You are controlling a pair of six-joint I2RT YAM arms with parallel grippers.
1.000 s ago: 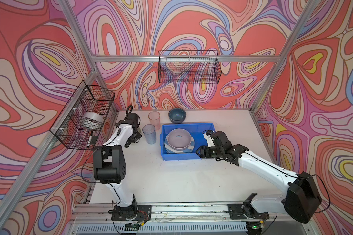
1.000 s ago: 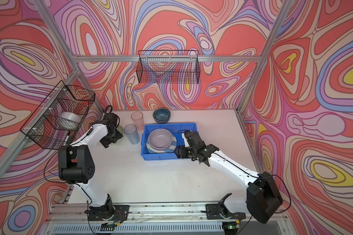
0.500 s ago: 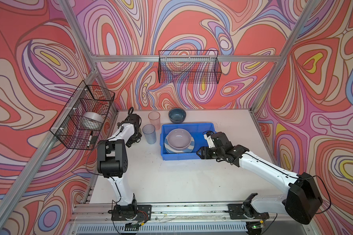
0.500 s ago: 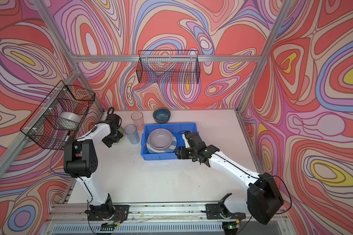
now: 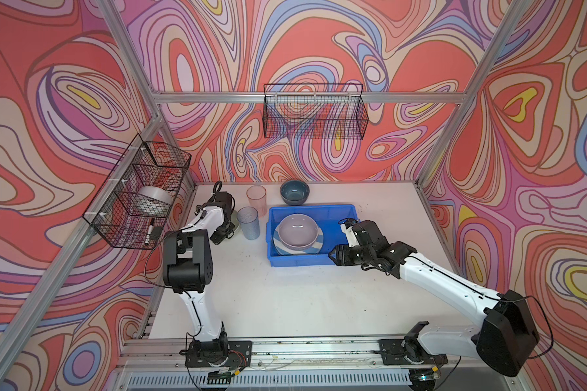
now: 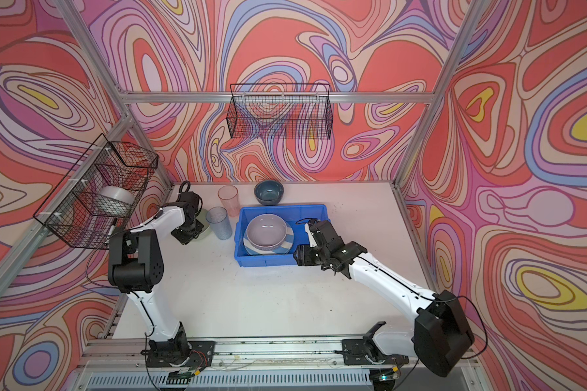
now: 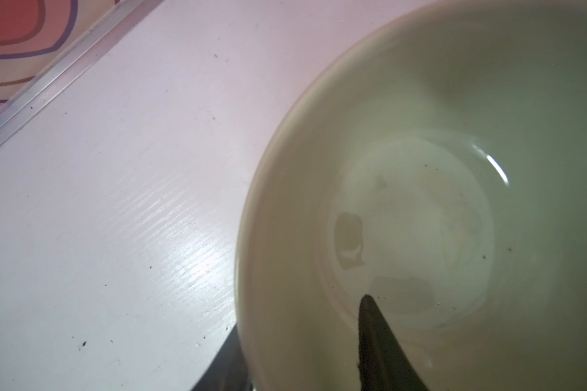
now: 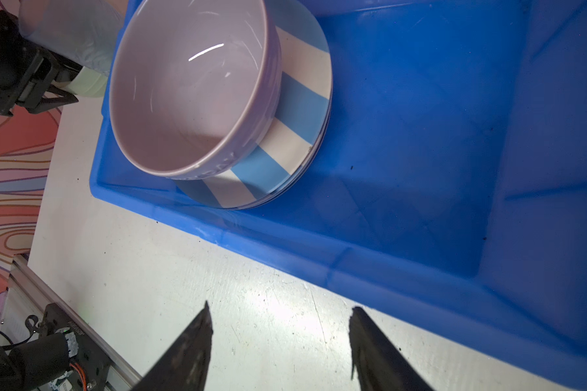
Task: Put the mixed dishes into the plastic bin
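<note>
Now narrowing centre-left in a top view, the left gripper is straddling the rim of the pale green bowl outside the plastic bin, grip uncertain, pickup beginning; the right gripper is waiting agape, empty.

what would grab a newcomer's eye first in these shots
The loud red-and-purple swirled walls wrap the whole cell. Toward the back of the white table sits a bright blue bin holding a lilac bowl on a striped plate. Near the table's left edge the left gripper straddles the rim of a pale green bowl.
</note>
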